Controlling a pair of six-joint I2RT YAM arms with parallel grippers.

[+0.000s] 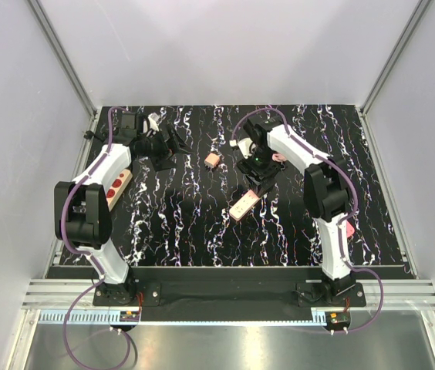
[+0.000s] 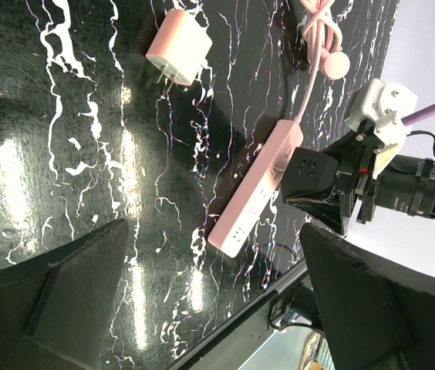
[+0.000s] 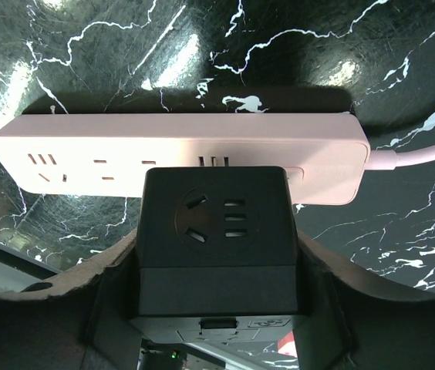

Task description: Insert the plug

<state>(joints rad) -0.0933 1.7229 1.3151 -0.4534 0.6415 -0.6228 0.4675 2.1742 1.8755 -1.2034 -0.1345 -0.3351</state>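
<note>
— What lies farthest left?

— A beige strip (image 1: 117, 186) with red sockets lies on the black, white-veined table (image 1: 179, 231), just beside the left arm.

— And the left gripper?

— The left gripper (image 1: 168, 148) hangs over the back part of the table. Its jaws are spread as wide as they go, and nothing is held between them. In the wrist view its dark fingers (image 2: 79, 297) stand far apart at the bottom corners.

— Where is the plug?

— The plug (image 1: 214, 159) lies on the table between the two arms, apart from both grippers and from both strips. It is a small pale-pink block resting on its side, and its metal prongs stick out level with the table top.

— What comes next, further right?

— The pink strip (image 1: 244, 204) lies slanted on the table with its sockets facing up, nearer the arm bases than the plug. Its cord (image 2: 315, 31) leaves the far end and is bundled into a coil close to the right arm.

— And the right gripper?

— The right gripper (image 1: 258, 181) is roughly half open and clamped on a black adapter (image 3: 216, 220), a cube with a socket on its face. One finger presses against each side of the cube. The cube sits over the half of the pink strip nearest the cord. Whether it touches the strip cannot be told.
</note>
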